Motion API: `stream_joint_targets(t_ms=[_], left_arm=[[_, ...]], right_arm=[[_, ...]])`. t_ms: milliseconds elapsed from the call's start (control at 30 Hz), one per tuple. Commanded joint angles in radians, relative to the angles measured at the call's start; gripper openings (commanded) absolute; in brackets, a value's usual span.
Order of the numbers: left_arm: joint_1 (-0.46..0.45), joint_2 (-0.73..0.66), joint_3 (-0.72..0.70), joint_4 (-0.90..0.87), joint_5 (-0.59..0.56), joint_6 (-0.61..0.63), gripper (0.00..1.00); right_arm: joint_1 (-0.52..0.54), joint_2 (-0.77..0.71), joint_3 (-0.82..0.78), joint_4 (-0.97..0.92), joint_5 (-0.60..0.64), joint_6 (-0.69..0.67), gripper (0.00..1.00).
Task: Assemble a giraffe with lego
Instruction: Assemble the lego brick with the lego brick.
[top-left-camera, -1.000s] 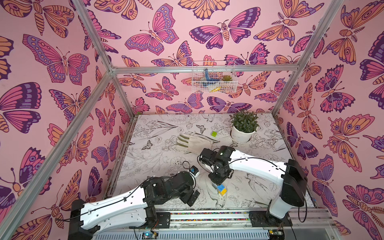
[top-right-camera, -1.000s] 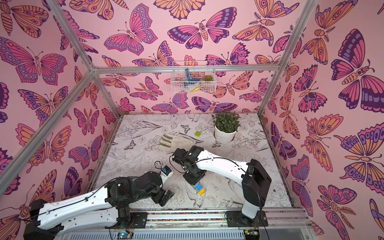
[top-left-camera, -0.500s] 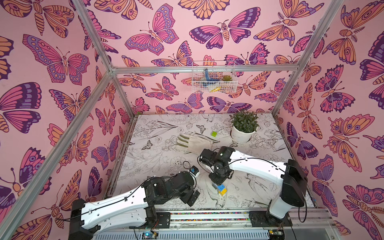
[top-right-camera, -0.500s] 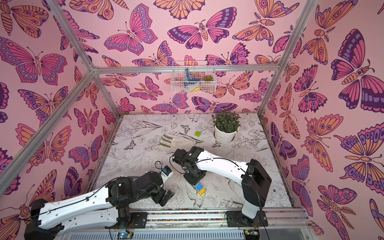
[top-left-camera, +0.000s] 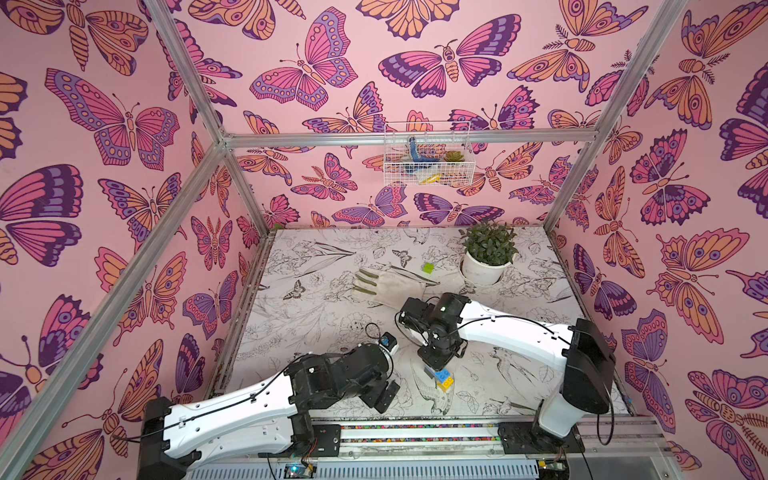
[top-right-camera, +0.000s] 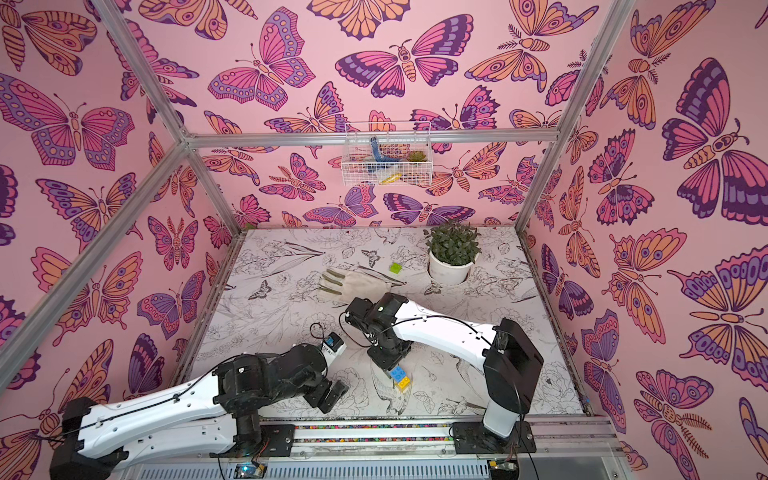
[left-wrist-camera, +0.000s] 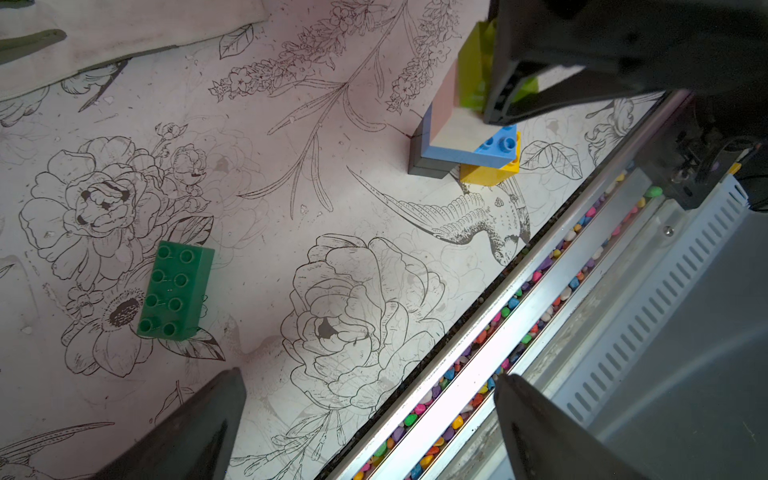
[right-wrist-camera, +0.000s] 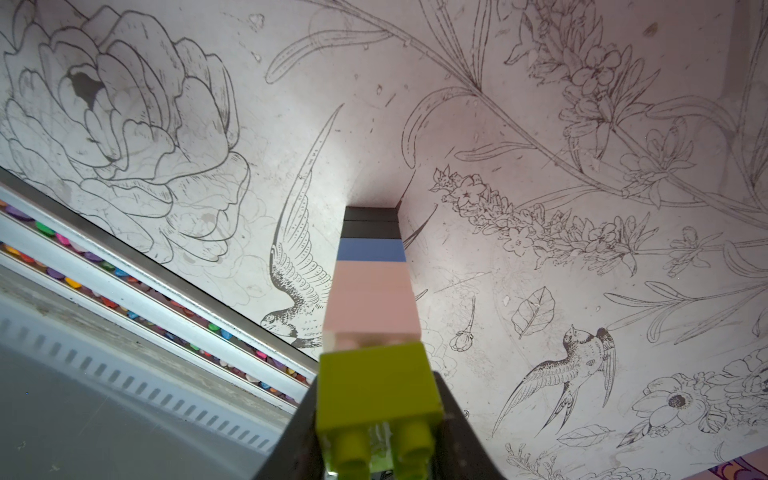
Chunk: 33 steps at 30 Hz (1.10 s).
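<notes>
Floral-print tabletop (top-left-camera: 316, 299) between butterfly walls (top-left-camera: 124, 124): nearest, left gripper (left-wrist-camera: 370, 376) spread wide and empty, one dark green brick (left-wrist-camera: 176, 291) flat near it. Just beyond, one giraffe (top-left-camera: 444, 377) upright directly under the right gripper (top-left-camera: 437, 365), jaws clamped tight on its top lime brick (right-wrist-camera: 376, 395) above white, blue, black and yellow. Farther back, one glove (top-left-camera: 390, 284), one loose lime brick (top-left-camera: 427, 268), one potted plant (top-left-camera: 484, 270).
</notes>
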Motion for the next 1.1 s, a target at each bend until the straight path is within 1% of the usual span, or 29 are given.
stream_joint_targets(t_ms=[0,333,567,700,833,900,1000,1067], left_arm=[[-0.006,-0.004,-0.025,0.007,-0.019,-0.008,1.00],[-0.006,0.002,-0.045,0.030,-0.016,-0.012,1.00],[-0.007,0.004,-0.048,0.036,-0.019,-0.011,1.00],[-0.006,0.001,-0.049,0.036,-0.022,-0.012,1.00],[-0.007,0.001,-0.048,0.035,-0.022,-0.011,1.00],[-0.006,0.001,-0.047,0.035,-0.022,-0.010,1.00],[-0.006,0.001,-0.047,0.035,-0.025,-0.010,1.00],[-0.006,0.001,-0.048,0.035,-0.027,-0.012,1.00]], right_arm=[[-0.002,0.236,-0.172,0.000,-0.002,-0.059,0.17],[-0.024,0.278,-0.100,-0.101,-0.012,-0.105,0.17],[-0.027,0.297,-0.100,-0.096,-0.007,-0.090,0.17],[-0.030,0.276,-0.087,-0.087,0.021,-0.075,0.17],[-0.037,0.250,-0.072,-0.070,0.019,-0.060,0.18],[-0.037,0.236,-0.061,-0.063,0.019,-0.055,0.20],[-0.038,0.209,-0.049,-0.048,0.017,-0.048,0.27],[-0.039,0.187,-0.042,-0.034,0.014,-0.046,0.41]])
